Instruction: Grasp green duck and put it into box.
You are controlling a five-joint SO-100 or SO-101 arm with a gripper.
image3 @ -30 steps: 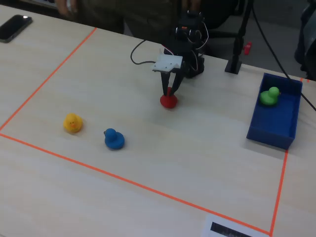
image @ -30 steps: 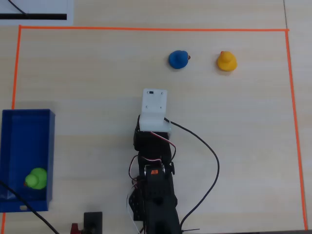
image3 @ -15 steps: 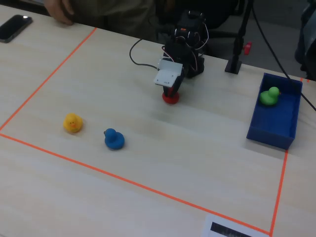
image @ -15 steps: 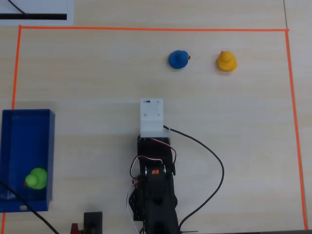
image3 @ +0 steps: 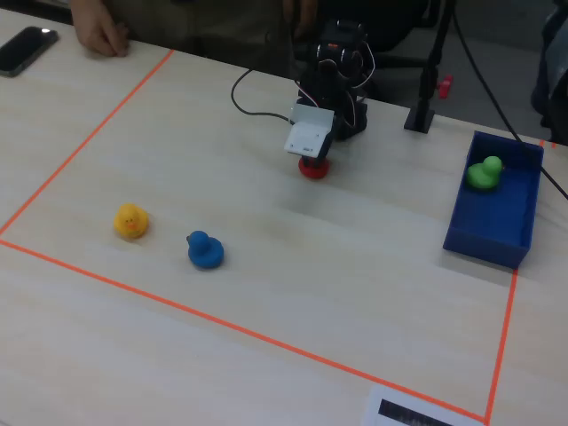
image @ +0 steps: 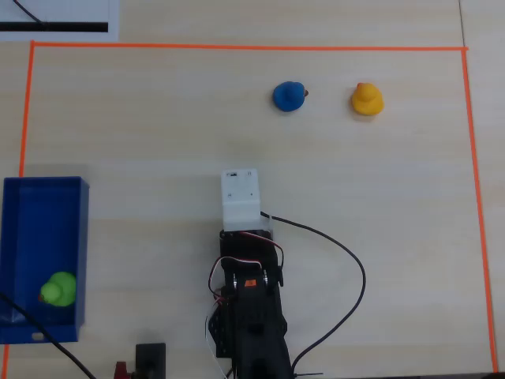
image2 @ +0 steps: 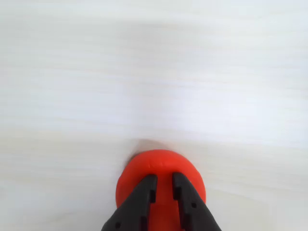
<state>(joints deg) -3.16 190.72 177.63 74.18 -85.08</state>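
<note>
The green duck [image: 58,288] [image3: 485,172] sits inside the blue box [image: 43,184] [image3: 488,244], near one end of it. My gripper [image2: 163,185] [image3: 311,161] is far from the box, close in front of the arm's base. Its black jaws stand almost together, pinching a red rounded rubber thing [image2: 161,161] [image3: 312,169] that rests low on the table. In the overhead view the white block [image: 241,197] on the wrist hides the jaws and the red thing.
A blue duck [image: 289,95] [image3: 205,250] and a yellow duck [image: 367,99] [image3: 130,221] stand side by side on the table. Orange tape [image: 237,47] frames the work area. A person's hand [image3: 98,35] and a phone [image3: 27,49] lie outside it.
The arm has pulled back toward its base, and the red thing has come along with the jaws. The hand at the table's edge has shifted. The ducks and the box have not moved.
</note>
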